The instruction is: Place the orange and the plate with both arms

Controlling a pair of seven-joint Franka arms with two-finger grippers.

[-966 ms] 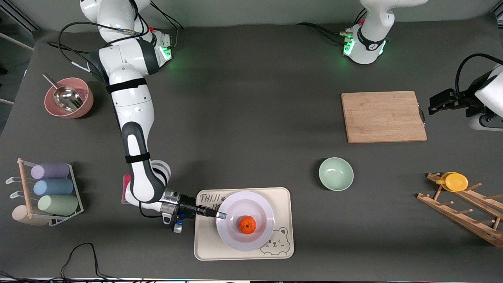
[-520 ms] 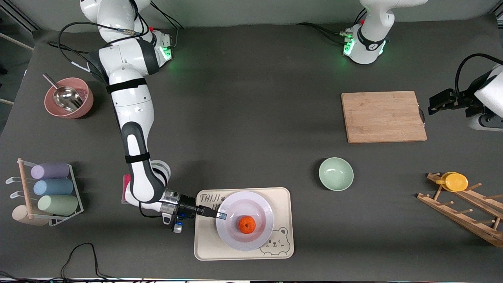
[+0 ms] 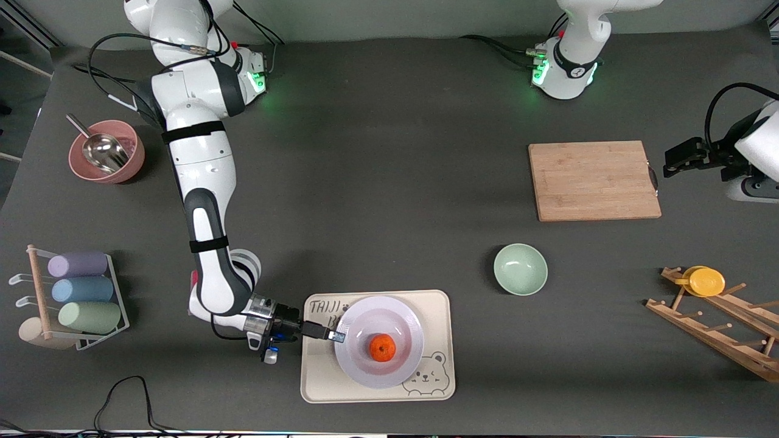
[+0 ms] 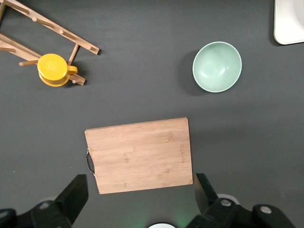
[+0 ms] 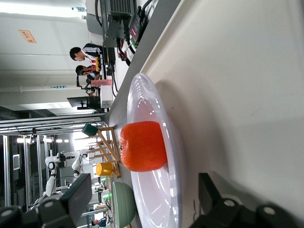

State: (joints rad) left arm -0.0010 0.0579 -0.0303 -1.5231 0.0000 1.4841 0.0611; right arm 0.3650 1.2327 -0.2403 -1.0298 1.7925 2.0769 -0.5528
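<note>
Dark grey bench [image 3: 389, 182], pale wall along its top edge, bright ceiling strip lights [image 5: 42, 9] (right wrist view), people seated at desks [image 5: 85, 54]

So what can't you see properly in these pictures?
- Front view: part of the tray lettering, covered by the plate.
- Front view: the left arm, cut off by the edge; its gripper only partly shows.
- Right wrist view: the green bowl, cut off at the edge.

Just off my right gripper [image 3: 338, 335], the cream rectangular bear-printed tray [image 3: 435, 316] reads "TAIJI"; a second line is cut off.
</note>
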